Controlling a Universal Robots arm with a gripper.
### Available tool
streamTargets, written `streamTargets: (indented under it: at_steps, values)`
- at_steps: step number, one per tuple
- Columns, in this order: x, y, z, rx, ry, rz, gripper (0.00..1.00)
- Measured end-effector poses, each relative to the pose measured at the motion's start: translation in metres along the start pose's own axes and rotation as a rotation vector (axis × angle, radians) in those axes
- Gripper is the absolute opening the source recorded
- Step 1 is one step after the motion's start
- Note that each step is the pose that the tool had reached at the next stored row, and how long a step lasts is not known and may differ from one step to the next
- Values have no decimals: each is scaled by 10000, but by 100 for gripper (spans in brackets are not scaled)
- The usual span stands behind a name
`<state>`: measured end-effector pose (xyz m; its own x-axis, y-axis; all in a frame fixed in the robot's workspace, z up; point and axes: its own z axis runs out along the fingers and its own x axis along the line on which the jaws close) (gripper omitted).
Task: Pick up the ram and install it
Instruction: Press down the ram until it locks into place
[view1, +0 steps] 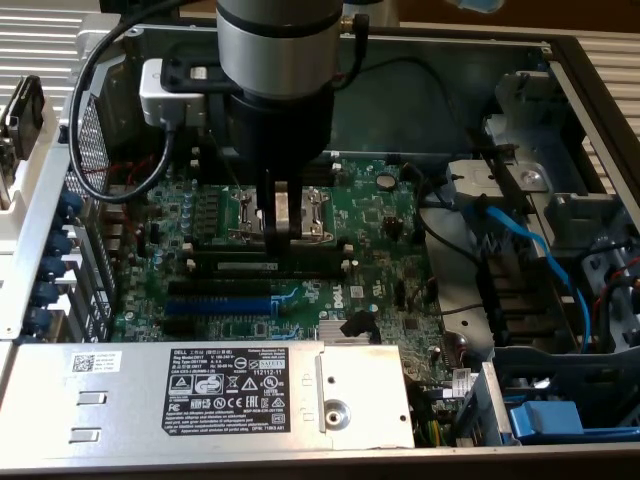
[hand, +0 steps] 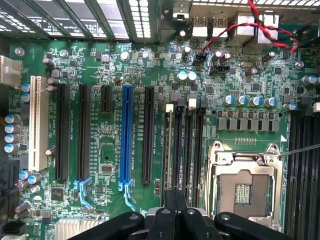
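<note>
The long, thin dark-green circuit-board ram stick (view1: 262, 262) is lying along the row of long black plastic memory slots (hand: 182, 150) on the green motherboard (view1: 380, 225), with black chips along its face and a pale label near its middle. It is sitting just beside the square metal processor socket (view1: 280, 212), on the side toward the silver power supply box (view1: 200, 392). Whether it is fully seated in its slot, I cannot tell.

The robot's black gripper (view1: 279, 235) is standing straight above the ram, and its fingers are pressed together, their tips touching the stick's top edge or hanging very close over it; I cannot tell which. It is not clamping anything that I can see.

Beyond the ram from the socket, the long blue expansion slot (view1: 218, 303) is running parallel to it. A light blue cable (view1: 540, 255) is crossing the metal drive bay on the exterior view's right, well apart from the socket. A black cable (view1: 100, 95) is looping from the arm's wrist down toward the case's rear wall.
</note>
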<state>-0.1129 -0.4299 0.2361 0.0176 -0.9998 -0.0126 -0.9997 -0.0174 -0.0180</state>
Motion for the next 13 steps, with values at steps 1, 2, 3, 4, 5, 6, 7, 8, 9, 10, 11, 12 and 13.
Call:
streamTargets:
  at_steps: [1, 2, 3, 4, 5, 6, 7, 8, 9, 10, 11, 12, 13]
  values:
    - [0, 0, -40, -1, 4, 0, 10]
    - [0, -1, -78, -1, 5, 0, 10]
    - [-1, -1, -102, -2, 5, 0, 10]
    - [0, -1, -112, -3, -1, 0, 10]
    - [0, -2, -112, -1, -17, 0, 10]
    - [-1, -2, -112, -1, -19, 1, 10]
    - [-1, -2, -112, -1, -21, 1, 10]
    - [-1, -2, -112, -2, -20, 1, 10]
    - [0, -1, -113, -3, -19, 1, 10]
    - [0, -1, -113, -3, -19, 1, 10]
    - [0, -1, -113, -3, -19, 1, 10]
    - [0, -1, -113, -2, -20, 1, 10]
    - [0, -1, -113, -3, -20, 1, 10]
